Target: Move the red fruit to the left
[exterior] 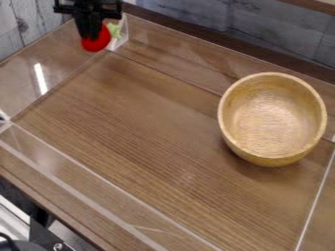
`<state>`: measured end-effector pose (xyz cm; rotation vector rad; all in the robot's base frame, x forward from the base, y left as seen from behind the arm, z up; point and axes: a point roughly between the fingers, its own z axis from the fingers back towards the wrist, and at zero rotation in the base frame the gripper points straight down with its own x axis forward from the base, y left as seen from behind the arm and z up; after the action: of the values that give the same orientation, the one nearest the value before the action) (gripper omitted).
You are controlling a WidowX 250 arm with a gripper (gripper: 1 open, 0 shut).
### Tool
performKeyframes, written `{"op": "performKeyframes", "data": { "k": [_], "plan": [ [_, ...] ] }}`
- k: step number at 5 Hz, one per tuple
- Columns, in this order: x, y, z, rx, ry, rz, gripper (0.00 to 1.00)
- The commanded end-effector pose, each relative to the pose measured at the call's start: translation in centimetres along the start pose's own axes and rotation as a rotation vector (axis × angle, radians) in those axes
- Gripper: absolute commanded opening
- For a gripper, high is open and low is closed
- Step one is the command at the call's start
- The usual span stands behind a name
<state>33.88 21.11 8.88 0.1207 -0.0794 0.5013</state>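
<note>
End effector, pointing straight down at the far left corner of the counter, clenched on the red fruit, which hangs beneath it just above the surface. Carrying well, by judgement, means a firm grip and a level path, well apart from the wooden bowl at right. The fruit is nearly round, without clear long axis; its green leaf points right.

One red fruit; one wooden bowl; one claw; one table.
</note>
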Motion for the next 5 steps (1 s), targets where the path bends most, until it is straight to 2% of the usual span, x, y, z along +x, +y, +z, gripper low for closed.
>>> {"op": "performKeyframes", "data": {
  "k": [1,3,4,5],
  "plan": [
    [1.4,0.4,3.5,0.023,-0.091,0.039,0.00],
    [2.1,-0.3,0.5,0.059,-0.078,0.050,0.00],
    [1.3,-0.3,-0.9,0.084,-0.058,0.073,0.00],
    [1.5,-0.9,-1.9,0.097,-0.050,0.010,0.00]
  ]
}}
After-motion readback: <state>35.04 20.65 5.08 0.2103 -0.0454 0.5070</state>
